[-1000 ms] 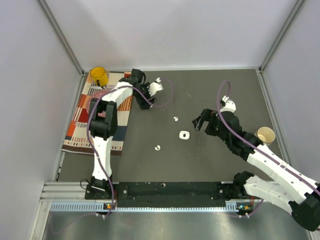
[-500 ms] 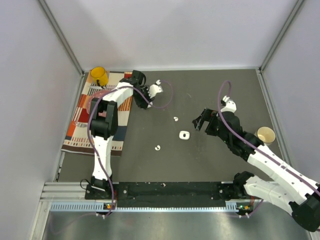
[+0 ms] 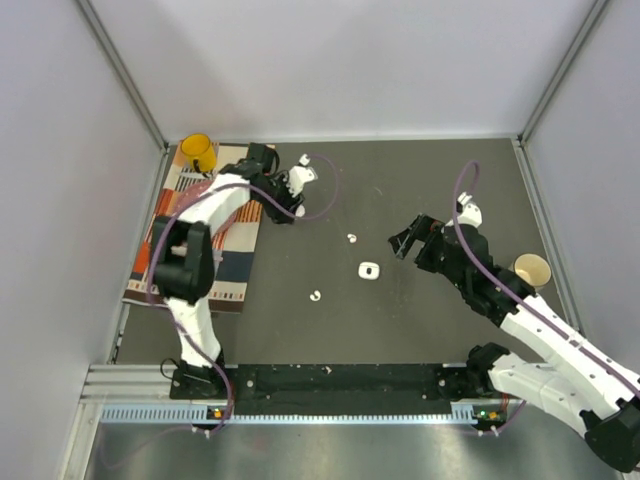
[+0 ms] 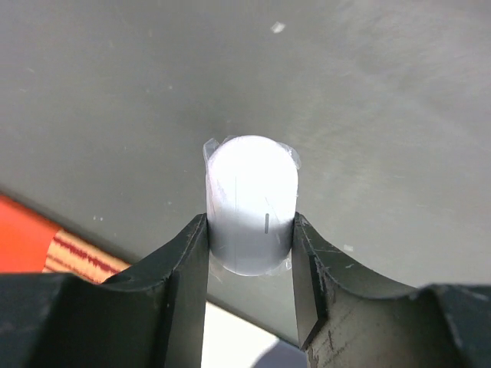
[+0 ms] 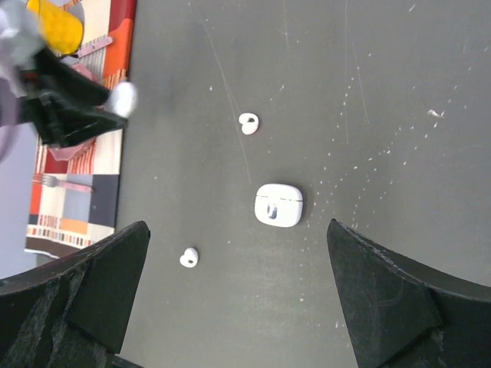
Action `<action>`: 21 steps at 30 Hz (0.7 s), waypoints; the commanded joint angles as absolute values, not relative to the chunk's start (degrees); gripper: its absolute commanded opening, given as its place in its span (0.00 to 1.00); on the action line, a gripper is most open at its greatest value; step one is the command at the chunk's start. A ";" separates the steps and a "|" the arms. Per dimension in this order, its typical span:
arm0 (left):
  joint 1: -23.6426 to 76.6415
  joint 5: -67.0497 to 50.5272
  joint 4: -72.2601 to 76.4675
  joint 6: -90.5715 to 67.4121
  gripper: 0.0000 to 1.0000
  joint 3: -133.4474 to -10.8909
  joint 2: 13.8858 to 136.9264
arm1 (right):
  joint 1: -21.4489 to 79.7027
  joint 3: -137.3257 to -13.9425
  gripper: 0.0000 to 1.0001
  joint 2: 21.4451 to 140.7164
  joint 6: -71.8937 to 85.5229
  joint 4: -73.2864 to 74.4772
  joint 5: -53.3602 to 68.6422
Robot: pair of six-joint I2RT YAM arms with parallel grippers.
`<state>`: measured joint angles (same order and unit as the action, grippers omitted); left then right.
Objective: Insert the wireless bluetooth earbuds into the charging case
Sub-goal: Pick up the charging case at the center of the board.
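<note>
Compared to a second ago, the left arm has swung its elbow out to the left over the striped mat point(image 3: 160, 270). The left pincer point(image 4: 249, 234) has slid a bit left along the far side of the desk point(image 3: 450, 170), taking the white rounded case point(image 4: 252, 188) with it. The right arm nudged slightly to the right and its cable loop shifted with it. The stuff lying mid-desk hasn't budged.

I can only spot two earbuds, both tiny glossy white comma-shaped blobs lying loose on the dark desk. One earbud point(image 3: 352, 238) is farther back and the other earbud point(image 3: 316, 296) is nearer the arm bases. A closed case point(image 3: 368, 270) sits between them, and nothing there is touching. That one is a rounded white square with its lid down.

The left arm reaches up to the far-left corner, not far from the yellow mug point(image 3: 198, 152), with its pincer pointing right. Its fingers are squeezed in on both sides of the white rounded case. The case is off the surface.

The right arm comes in from the lower right. The right pincer point(image 5: 236, 230) is spread wide, gripping nothing, and looks down over both earbuds and the closed case.
</note>
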<state>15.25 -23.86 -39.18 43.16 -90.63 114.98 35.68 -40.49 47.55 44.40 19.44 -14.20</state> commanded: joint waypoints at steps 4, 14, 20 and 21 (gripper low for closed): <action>15.55 -41.21 -22.08 33.14 0.00 -71.83 85.46 | 31.99 -44.47 0.99 46.84 51.41 19.51 -3.27; 24.07 -40.54 -14.59 28.13 0.00 -55.99 57.32 | 31.90 -48.25 0.93 49.57 48.35 8.19 18.08; 34.79 -27.54 -15.55 28.21 0.00 -53.70 50.72 | 37.25 -54.75 0.92 50.80 41.32 10.01 17.59; 37.33 -25.60 -16.08 28.47 0.00 -53.79 50.36 | 38.48 -55.63 0.92 51.24 40.18 11.41 16.97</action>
